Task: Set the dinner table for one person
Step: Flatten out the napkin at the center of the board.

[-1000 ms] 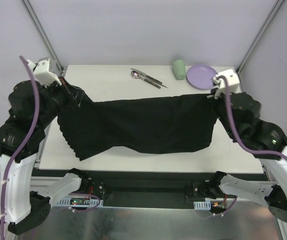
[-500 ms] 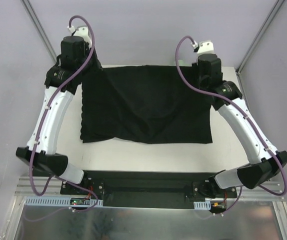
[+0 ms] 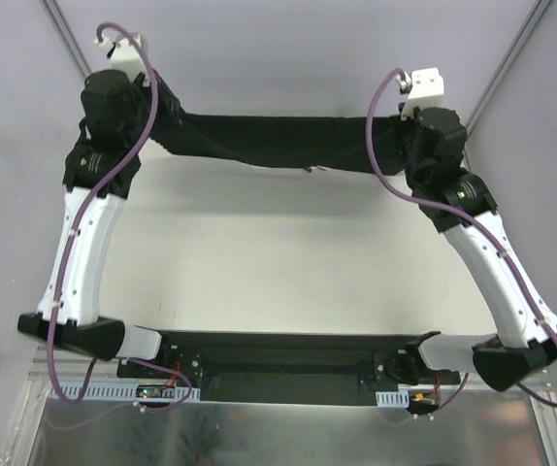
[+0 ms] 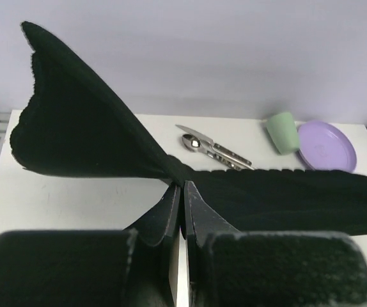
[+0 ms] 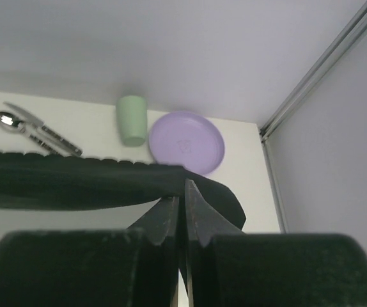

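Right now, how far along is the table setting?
Done: nothing looks laid out; the purple plate, green cup, spoon and knife sit bunched at the far edge of the dinner table. In hand: the left fingers and right fingers are shut on the black cloth, stretched in the air between them. Left, probably: spreading the cloth flat, then arranging the tableware on it.

- Plain pale lilac wall [image 3: 288, 49] behind everything I see; light even and soft
- Grey metal left post [image 3: 69, 41] and right post [image 3: 509, 63] slant up at the far corners
- White dinner table [image 3: 278, 252] fills the middle; brushed metal sheet [image 3: 288, 437] nearest me
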`<state>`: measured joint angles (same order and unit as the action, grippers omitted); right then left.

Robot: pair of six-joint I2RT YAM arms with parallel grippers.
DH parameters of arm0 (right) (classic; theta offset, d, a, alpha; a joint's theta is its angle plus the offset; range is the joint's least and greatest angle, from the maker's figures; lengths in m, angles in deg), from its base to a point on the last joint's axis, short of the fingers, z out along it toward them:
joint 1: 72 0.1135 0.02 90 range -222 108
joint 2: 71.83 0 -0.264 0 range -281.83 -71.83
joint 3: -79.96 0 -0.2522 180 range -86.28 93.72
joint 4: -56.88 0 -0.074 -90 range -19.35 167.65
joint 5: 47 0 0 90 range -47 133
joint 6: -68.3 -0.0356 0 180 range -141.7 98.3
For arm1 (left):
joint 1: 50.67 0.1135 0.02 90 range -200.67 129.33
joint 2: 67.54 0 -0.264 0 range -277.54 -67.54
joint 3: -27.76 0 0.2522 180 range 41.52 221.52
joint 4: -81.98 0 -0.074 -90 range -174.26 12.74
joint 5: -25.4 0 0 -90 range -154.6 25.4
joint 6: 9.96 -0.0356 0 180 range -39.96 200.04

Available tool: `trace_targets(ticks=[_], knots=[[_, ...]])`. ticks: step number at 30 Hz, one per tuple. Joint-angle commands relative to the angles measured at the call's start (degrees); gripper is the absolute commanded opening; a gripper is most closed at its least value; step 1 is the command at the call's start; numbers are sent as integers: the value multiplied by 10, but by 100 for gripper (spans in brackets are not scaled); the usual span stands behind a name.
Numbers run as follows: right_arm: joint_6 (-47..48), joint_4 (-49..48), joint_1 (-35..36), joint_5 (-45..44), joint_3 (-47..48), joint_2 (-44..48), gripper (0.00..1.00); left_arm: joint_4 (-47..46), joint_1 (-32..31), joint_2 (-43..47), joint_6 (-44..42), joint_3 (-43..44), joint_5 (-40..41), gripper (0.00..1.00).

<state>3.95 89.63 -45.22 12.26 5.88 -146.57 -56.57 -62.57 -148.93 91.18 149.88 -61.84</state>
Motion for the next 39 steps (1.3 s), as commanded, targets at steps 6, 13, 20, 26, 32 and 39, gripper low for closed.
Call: trace_targets(ticks=[6,13,20,26,32,39], knots=[[-149,188,27,112,-101,188,1,-15,7,298,117,-333,-79,0],[-255,309,39,248,-217,238,1,4,6,429,218,-581,-154,0],[-313,355,50,265,-283,306,1,63,6,473,208,-585,-139,0],[-322,388,49,267,-296,323,1,76,6,461,203,-578,-145,0],[-317,396,50,258,-275,328,1,85,6,461,200,-552,-148,0],[-260,393,50,222,-171,331,1,124,6,437,129,-395,-153,0]])
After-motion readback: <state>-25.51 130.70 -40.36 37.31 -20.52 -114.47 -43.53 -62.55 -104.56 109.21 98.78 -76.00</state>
